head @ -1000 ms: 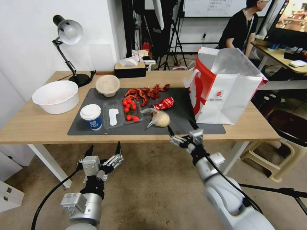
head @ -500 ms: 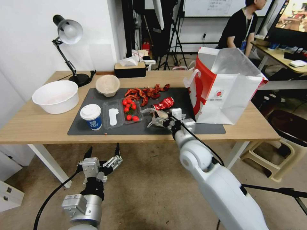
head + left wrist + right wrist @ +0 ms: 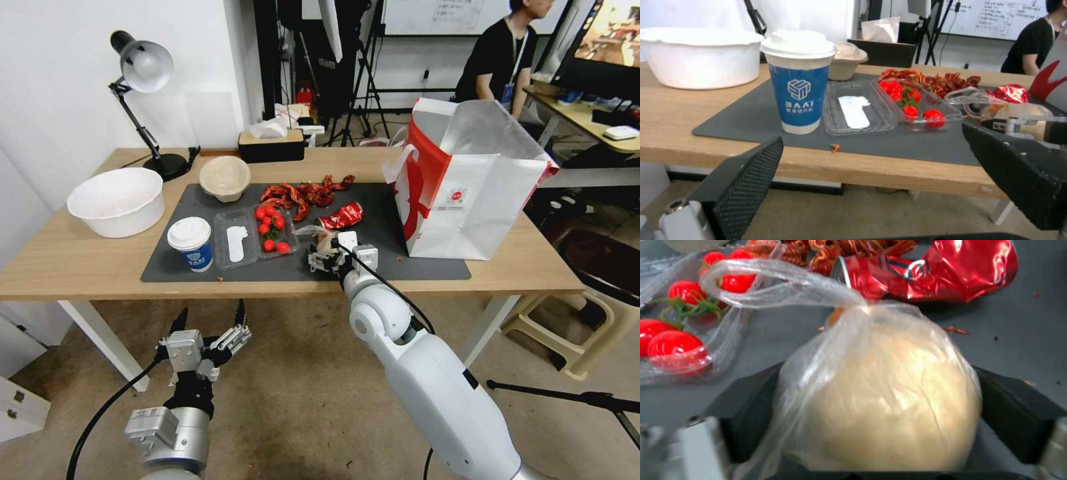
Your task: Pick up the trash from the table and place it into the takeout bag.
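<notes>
White wall point(image 3: 60, 80), brown floor point(image 3: 313, 373), black desk lamp point(image 3: 143, 73), beige plastic stool point(image 3: 573, 327).

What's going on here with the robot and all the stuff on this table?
The robot is clearing trash off the table into the takeout bag, which stands open at the table's right end. Its right end effector is on the mat, fingers on either side of the clear bag with beige lump, which sits on the mat. The left end effector hangs open in front of the table's front edge. The blue-and-white paper cup, crushed red can and pulp bowl are on the table.
</notes>
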